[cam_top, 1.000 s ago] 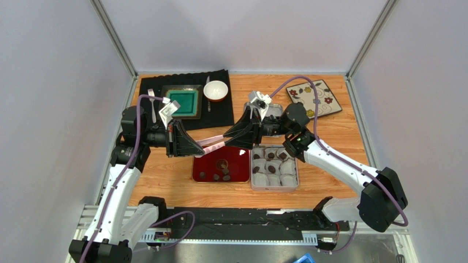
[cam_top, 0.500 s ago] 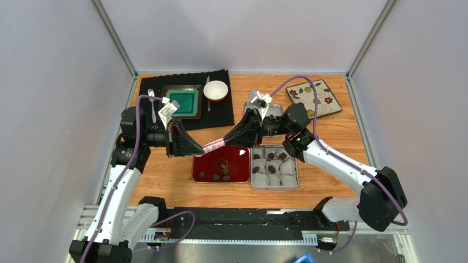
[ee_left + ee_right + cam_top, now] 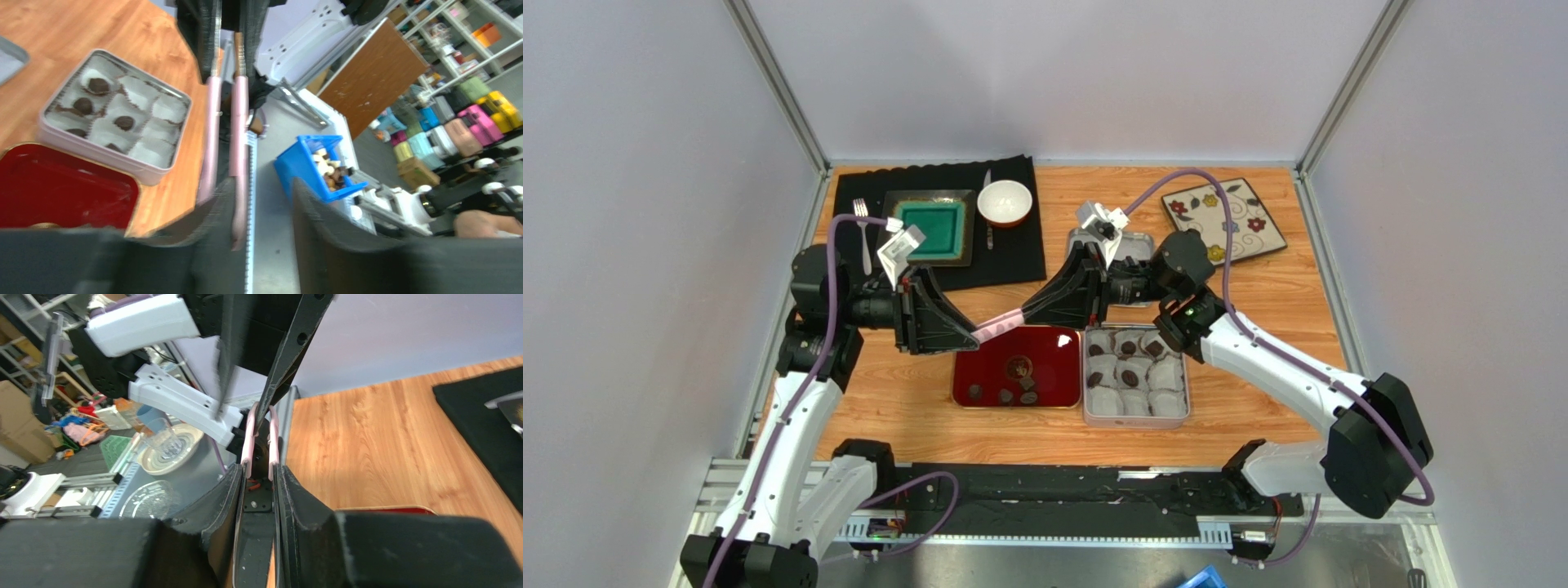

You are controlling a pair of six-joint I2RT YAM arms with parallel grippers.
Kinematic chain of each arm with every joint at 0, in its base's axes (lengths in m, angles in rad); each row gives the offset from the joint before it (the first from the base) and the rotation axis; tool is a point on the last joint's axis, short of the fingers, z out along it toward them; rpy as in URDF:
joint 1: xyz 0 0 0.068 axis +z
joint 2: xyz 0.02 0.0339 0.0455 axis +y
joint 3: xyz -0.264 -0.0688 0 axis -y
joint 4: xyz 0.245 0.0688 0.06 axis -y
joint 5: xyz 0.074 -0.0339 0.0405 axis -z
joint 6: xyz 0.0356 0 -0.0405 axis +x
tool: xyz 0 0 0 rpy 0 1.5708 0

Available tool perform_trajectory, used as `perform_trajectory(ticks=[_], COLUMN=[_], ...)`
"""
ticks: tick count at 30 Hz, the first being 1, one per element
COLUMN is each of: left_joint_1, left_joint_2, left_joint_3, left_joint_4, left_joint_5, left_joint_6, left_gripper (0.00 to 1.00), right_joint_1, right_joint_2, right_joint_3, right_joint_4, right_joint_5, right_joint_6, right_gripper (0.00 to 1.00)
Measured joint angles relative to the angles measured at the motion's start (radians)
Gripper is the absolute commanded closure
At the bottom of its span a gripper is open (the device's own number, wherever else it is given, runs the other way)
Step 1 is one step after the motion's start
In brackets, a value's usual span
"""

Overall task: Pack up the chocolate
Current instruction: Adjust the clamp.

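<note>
1. The left gripper (image 3: 263, 196) has its jaws parted. The pink tongs (image 3: 239, 122) lie against one finger, with clear space to the other.
2. The right gripper (image 3: 258, 478) is clenched on the far end of the same tongs, a finger pressed to each side.
3. In the overhead view the two grippers meet tip to tip at the centre of the frame, just above the red tray (image 3: 1051, 355). The tongs bridge the gap between them.
4. What has just changed: a second ago the left jaws were closed on the tongs and the right jaws stood wider. Now the right has closed and the left has let go.
5. My reading is that the tongs are passing from the left arm to the right. The right arm sits nearer the tin (image 3: 1136, 422), so it could then lift pieces across.
6. The chocolate pieces (image 3: 1020, 365) are in two places, both in the lower centre of the overhead view. Four lie loose in the red tray. Five or six more sit in white paper cups (image 3: 169, 107) inside the tin, just right of the tray, though blur makes that number uncertain. Several cups are empty, so packing looks about half done.
7. Counted elsewhere on the table (image 3: 1284, 319):
   - one tin lid (image 3: 1136, 245) behind the right gripper
   - one flowered tile (image 3: 1225, 221) at upper right
   - at upper left, one black mat (image 3: 1014, 263) bearing one green plate (image 3: 934, 227), one white bowl (image 3: 1005, 202), one fork (image 3: 862, 233) and one knife (image 3: 988, 227)
</note>
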Motion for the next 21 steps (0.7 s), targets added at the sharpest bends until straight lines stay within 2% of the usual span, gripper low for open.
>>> perform_trajectory(ticks=[1, 2, 9, 13, 21], left_joint_1=[0.0, 0.0, 0.032, 0.085, 0.287], left_joint_2=[0.0, 0.0, 0.0, 0.027, 0.124], left_joint_3=[-0.005, -0.011, -0.06, -0.057, -0.05], left_joint_4=[0.029, 0.068, 0.381, 0.483, 0.589], left_joint_5=[0.003, 0.005, 0.023, 0.037, 0.019], left_joint_6=[-0.028, -0.067, -0.319, -0.383, -0.415], left_gripper=[0.34, 0.04, 0.03, 0.03, 0.03], right_joint_1=[0.0, -0.001, 0.002, -0.004, -0.003], right_joint_2=[-0.003, -0.008, -0.095, -0.175, -0.309], right_joint_3=[0.0, 0.0, 0.0, 0.0, -0.001], right_joint_4=[-0.014, -0.039, -0.213, -0.314, -0.489], right_joint_5=[0.008, 0.022, 0.119, 0.159, 0.182], right_joint_6=[-0.007, -0.018, -0.132, -0.199, -0.295], right_gripper=[1.0, 1.0, 1.0, 1.0, 1.0])
